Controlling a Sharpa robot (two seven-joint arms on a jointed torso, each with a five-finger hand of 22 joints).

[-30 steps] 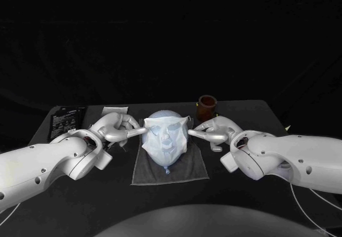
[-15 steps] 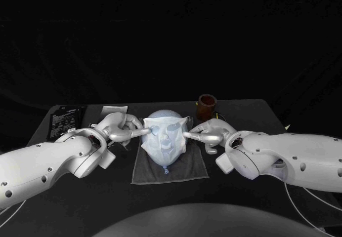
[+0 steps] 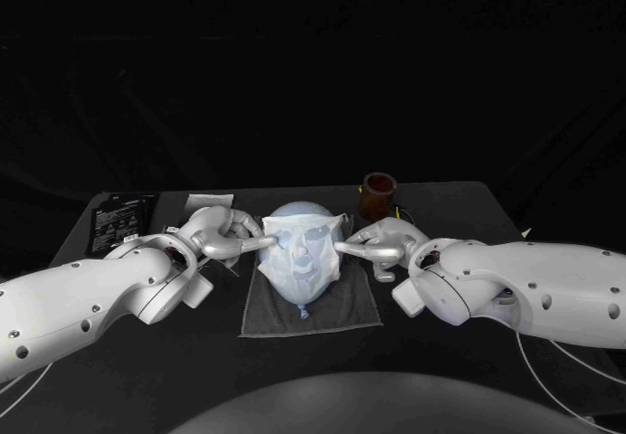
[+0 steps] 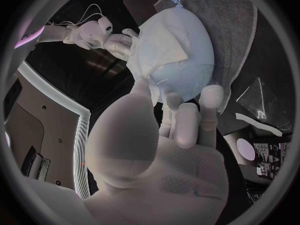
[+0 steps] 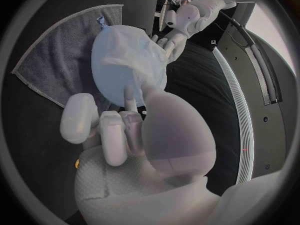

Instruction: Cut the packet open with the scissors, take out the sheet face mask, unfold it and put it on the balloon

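A pale blue balloon (image 3: 301, 271) lies on a grey towel (image 3: 310, 312) at the table's middle, knot towards me. The white sheet mask (image 3: 307, 242) is draped over it, eye and mouth holes showing. My left hand (image 3: 219, 233) is at the balloon's left side, one finger stretched out and touching the mask's edge while the others are curled in. My right hand (image 3: 381, 244) mirrors it on the right side, fingertip against the mask. The left wrist view shows my left hand (image 4: 169, 135) reaching to the mask (image 4: 165, 40) on the balloon (image 4: 187, 75). In the right wrist view my right hand (image 5: 131, 130) touches the balloon (image 5: 115, 70).
A brown cup (image 3: 380, 194) stands behind the balloon to the right. A black packet (image 3: 118, 222) lies at the table's far left, with a pale cut piece (image 3: 209, 202) beside it. A clear film (image 4: 256, 97) lies near the towel (image 4: 234, 20).
Both hands have closed in a little on the balloon's sides, the right one more. The mask and balloon have stayed in place.
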